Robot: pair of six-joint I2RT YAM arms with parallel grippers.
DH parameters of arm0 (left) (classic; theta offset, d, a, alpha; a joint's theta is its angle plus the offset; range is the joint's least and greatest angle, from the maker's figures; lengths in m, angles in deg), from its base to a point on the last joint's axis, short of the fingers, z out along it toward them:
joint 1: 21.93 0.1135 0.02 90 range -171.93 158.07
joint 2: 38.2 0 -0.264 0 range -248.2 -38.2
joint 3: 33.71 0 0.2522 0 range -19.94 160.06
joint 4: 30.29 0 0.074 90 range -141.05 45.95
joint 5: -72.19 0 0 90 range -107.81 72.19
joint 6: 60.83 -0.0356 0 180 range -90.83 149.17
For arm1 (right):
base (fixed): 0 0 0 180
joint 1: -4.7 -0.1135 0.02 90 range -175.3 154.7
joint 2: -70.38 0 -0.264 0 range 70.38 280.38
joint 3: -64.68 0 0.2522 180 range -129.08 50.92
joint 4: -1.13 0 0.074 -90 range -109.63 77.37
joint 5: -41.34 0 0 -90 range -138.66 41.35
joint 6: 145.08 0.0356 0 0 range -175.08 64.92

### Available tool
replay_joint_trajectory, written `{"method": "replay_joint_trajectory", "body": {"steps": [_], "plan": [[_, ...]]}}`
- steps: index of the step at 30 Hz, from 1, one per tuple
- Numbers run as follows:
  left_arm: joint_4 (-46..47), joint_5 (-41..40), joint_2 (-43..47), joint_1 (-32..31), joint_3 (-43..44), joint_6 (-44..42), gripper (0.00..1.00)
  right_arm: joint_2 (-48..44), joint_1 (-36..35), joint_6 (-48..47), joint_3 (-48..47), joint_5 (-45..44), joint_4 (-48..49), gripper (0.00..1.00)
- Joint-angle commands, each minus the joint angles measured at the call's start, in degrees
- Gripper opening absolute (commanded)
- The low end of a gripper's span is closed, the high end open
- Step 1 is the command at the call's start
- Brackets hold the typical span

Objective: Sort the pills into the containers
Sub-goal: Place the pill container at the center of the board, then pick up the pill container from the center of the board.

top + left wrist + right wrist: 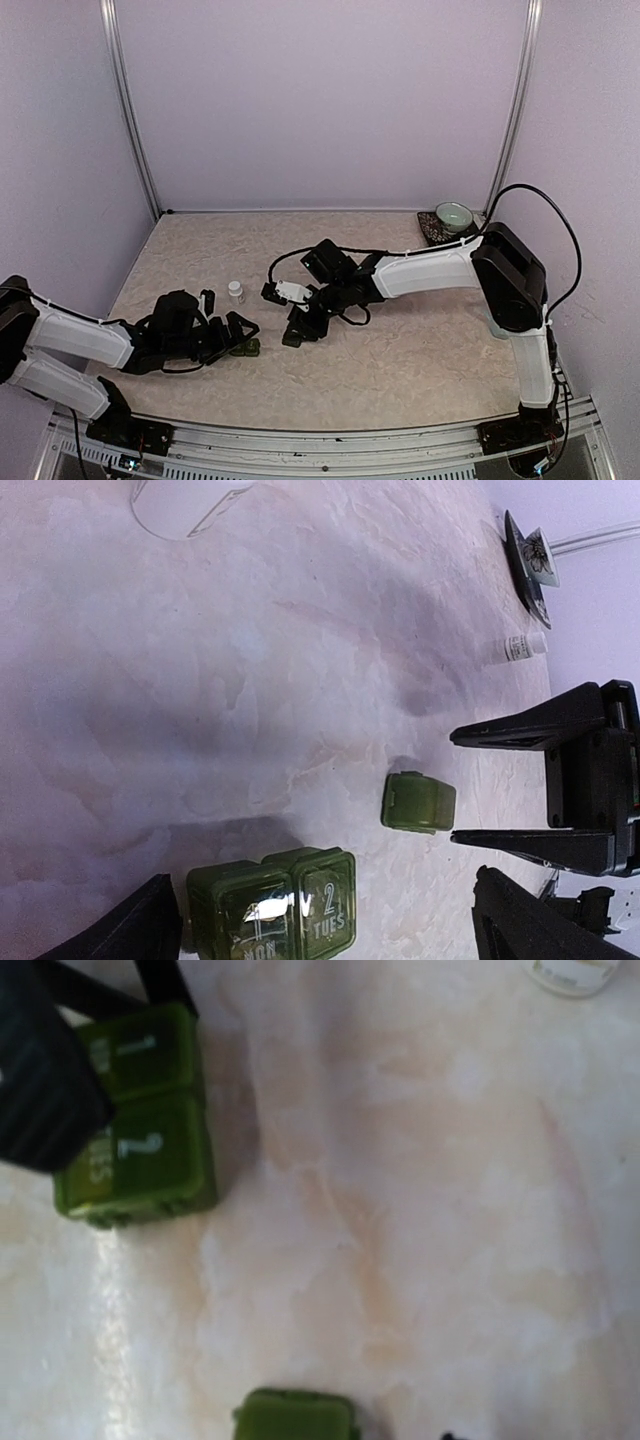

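A dark green strip of two joined lidded containers (270, 905), marked MON 1 and TUES 2, lies between the wide-apart fingers of my open left gripper (320, 880), close to one finger. It also shows in the top view (246, 348) and the right wrist view (135, 1120). A single loose green container (417, 802) lies apart from the strip, at the mouth of my open right gripper (455, 785). In the right wrist view this container (297, 1418) is at the bottom edge. In the top view my left gripper (238, 332) and right gripper (300, 328) face each other. No pills show.
A small white bottle (235, 290) stands just beyond the left gripper. A second small white bottle (520, 647) stands farther off. A green bowl on a dark saucer (452, 218) sits in the far right corner. Walls enclose the table.
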Motion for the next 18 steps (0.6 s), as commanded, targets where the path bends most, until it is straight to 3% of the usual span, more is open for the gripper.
{"method": "replay_joint_trajectory", "body": {"steps": [1, 12, 18], "plan": [[-5.16, -2.84, 2.16, 0.63, -0.41, -0.38, 0.99, 2.78, 0.16, -0.64, -2.73, 1.16, -3.07, 0.49], [-7.02, -4.79, 6.91, 0.92, -1.15, -0.36, 0.99, 4.42, 0.21, -1.06, -4.12, 2.42, -6.38, 0.48], [-5.28, -3.91, 6.08, 0.83, -1.62, 0.22, 0.99, 3.94, 0.21, -1.28, -3.0, 1.86, -5.24, 0.28]]}}
